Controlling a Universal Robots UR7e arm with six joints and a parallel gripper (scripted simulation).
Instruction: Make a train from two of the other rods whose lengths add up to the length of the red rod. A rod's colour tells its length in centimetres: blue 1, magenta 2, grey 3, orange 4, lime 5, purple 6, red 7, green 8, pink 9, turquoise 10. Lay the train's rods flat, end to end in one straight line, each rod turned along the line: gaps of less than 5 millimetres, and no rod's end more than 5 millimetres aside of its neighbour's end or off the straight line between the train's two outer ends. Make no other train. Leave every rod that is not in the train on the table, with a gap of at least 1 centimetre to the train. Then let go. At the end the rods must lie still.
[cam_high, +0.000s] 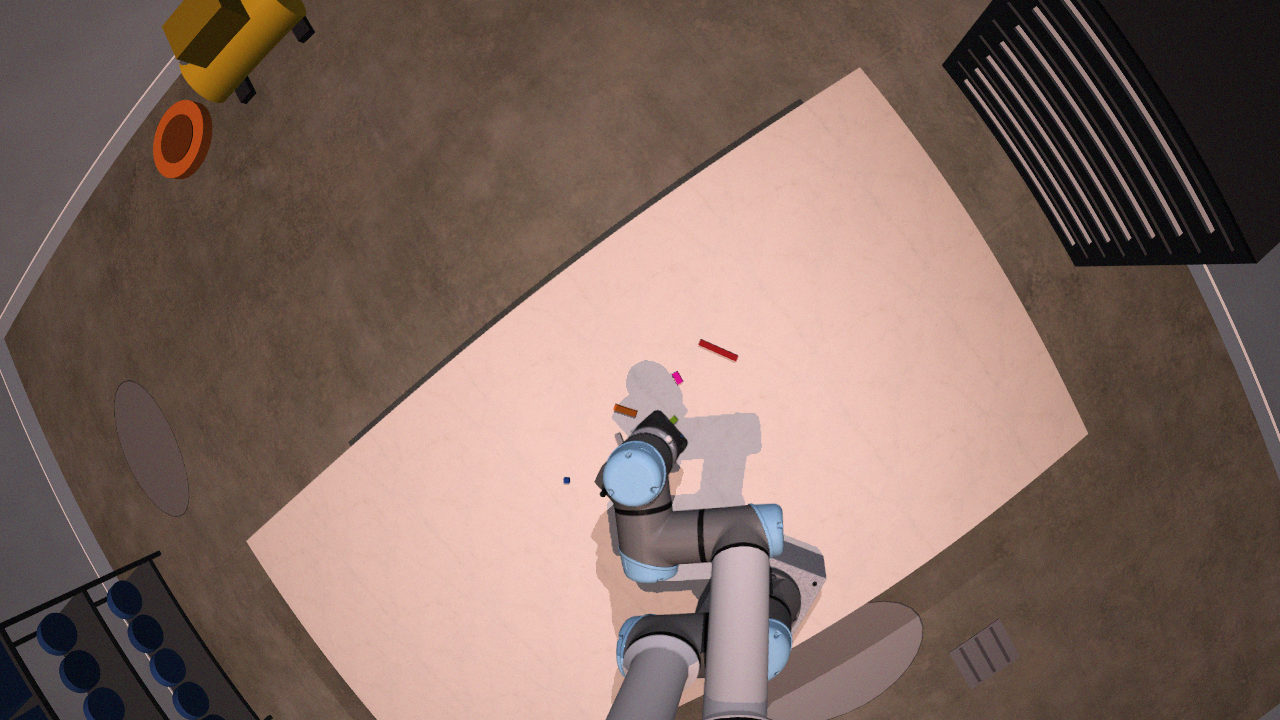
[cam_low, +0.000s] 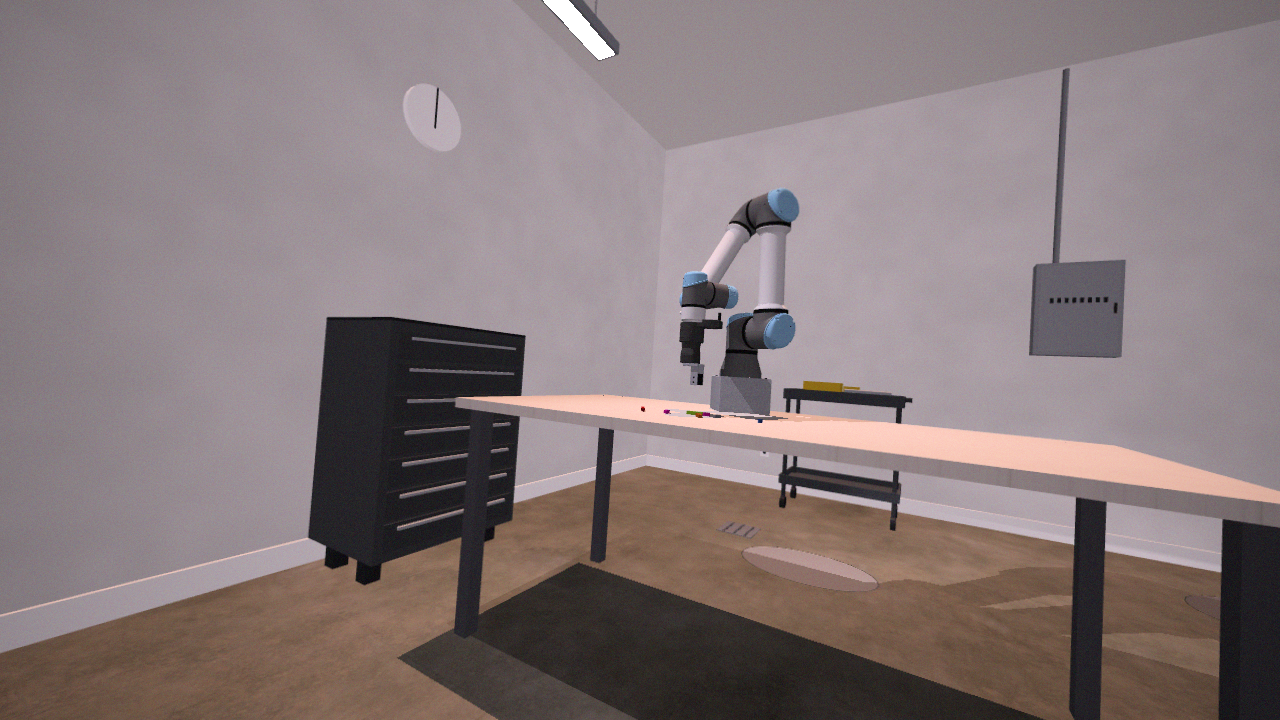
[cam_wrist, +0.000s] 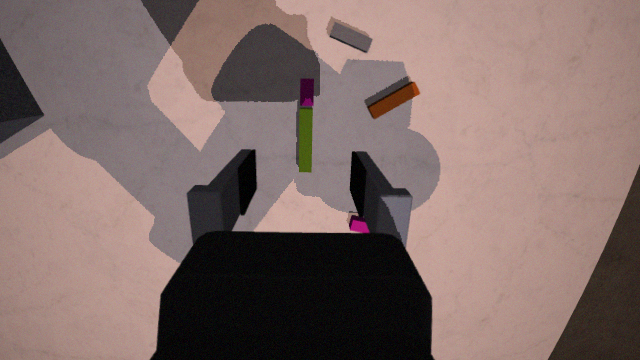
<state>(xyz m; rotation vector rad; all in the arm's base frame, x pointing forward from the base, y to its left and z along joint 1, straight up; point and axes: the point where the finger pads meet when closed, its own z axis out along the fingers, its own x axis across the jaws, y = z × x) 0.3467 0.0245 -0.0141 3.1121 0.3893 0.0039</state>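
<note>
Our gripper (cam_wrist: 302, 182) hangs fully open and empty above the lime rod (cam_wrist: 305, 140); swinging low, we risk nudging the magenta rod (cam_wrist: 307, 92) touching it.

The arm (cam_low: 762, 268) is built from round tubes in pale silver-grey, joined by chunky dark grey joint housings. Each joint ends in a smooth light blue cap (cam_high: 633, 472), and thin black seams ring the grey housings where sections meet. It rises from a light grey block-shaped base (cam_low: 756, 398). Just above the hand, the wrist section is dark grey to black with a small stub sticking out of its side. The hand (cam_wrist: 300, 180) has a broad, matte black body with bevelled corners. Two flat rectangular fingers project from it, grey on their outer faces and black on the faces that look toward each other.
</note>
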